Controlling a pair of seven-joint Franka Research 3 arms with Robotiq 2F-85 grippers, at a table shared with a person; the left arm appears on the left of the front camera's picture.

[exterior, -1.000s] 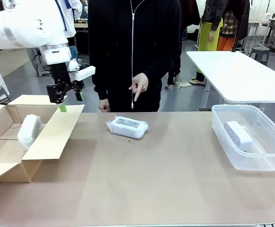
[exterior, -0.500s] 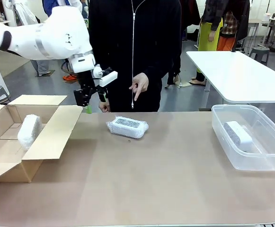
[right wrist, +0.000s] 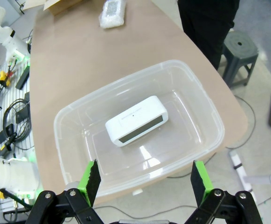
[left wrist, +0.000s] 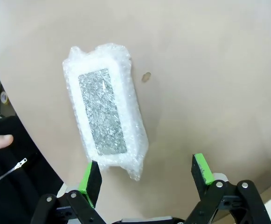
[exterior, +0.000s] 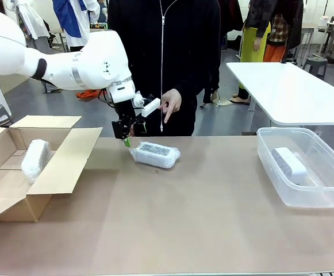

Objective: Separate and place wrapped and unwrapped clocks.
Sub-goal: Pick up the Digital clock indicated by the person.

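Note:
A wrapped clock (exterior: 155, 154) in crinkly white plastic lies at the table's far middle. My left gripper (exterior: 127, 138) hovers open just above its left end. In the left wrist view this clock (left wrist: 105, 109) lies ahead of the open left gripper (left wrist: 146, 175), nothing between the fingers. Another wrapped clock (exterior: 34, 158) leans inside the cardboard box (exterior: 63, 167) at the left. The bare white unwrapped clock (right wrist: 136, 120) rests in the clear plastic bin (right wrist: 74, 107), with my open right gripper (right wrist: 144, 179) high above it. The front view shows the bin (exterior: 270, 167) and that clock (exterior: 289, 164) at the right.
A person in black stands at the far edge, one hand (exterior: 169, 103) pointing down at the middle clock. The box's open flap (exterior: 69, 158) lies toward the table centre. A white table (exterior: 287, 92) stands behind on the right.
My left arm has swung right from above the cardboard box's flap to just over the left end of the middle wrapped clock. The clocks have not moved.

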